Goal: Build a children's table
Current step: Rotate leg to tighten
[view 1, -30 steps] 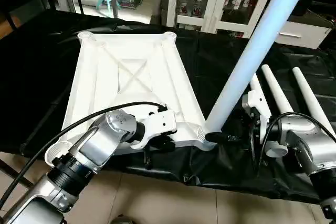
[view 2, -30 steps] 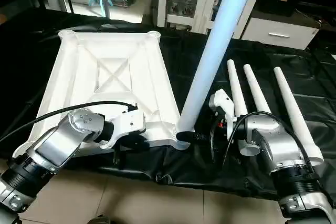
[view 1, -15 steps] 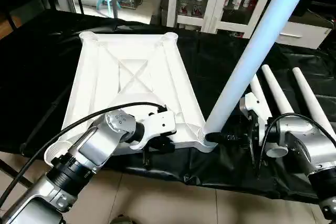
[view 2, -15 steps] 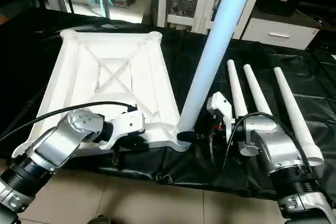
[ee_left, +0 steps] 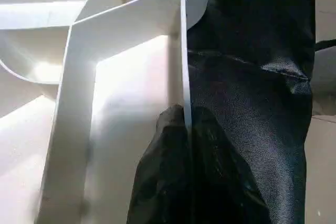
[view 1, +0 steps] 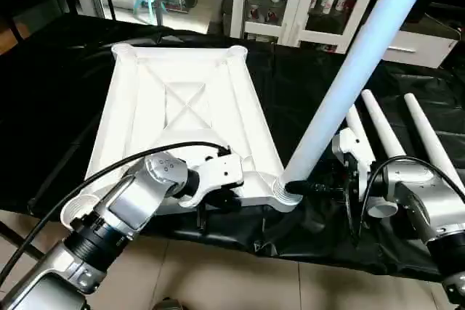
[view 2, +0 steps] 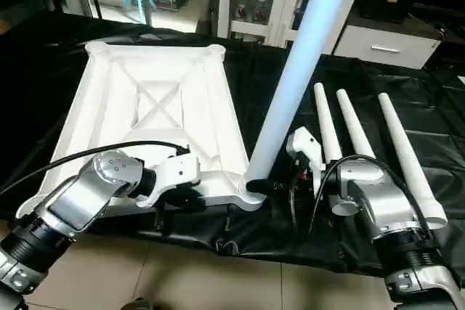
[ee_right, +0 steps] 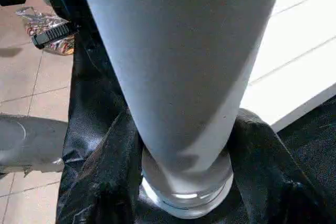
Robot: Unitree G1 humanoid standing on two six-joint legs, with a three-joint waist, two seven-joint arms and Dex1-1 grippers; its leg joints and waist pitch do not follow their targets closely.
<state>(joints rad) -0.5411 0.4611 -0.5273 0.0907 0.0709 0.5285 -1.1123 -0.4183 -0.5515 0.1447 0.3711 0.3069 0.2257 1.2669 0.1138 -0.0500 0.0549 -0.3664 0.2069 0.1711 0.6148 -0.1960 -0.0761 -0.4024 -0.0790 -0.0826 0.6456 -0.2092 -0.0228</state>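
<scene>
Upright — leg (view 1: 349, 85) in corner socket (view 1: 282, 192)

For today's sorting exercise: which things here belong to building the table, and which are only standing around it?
Belonging to the job:
tabletop, upside down
upright leg standing in its corner socket
three spare legs lying on the black cloth

Just standing around:
glass-door cabinet
white drawer unit
</scene>
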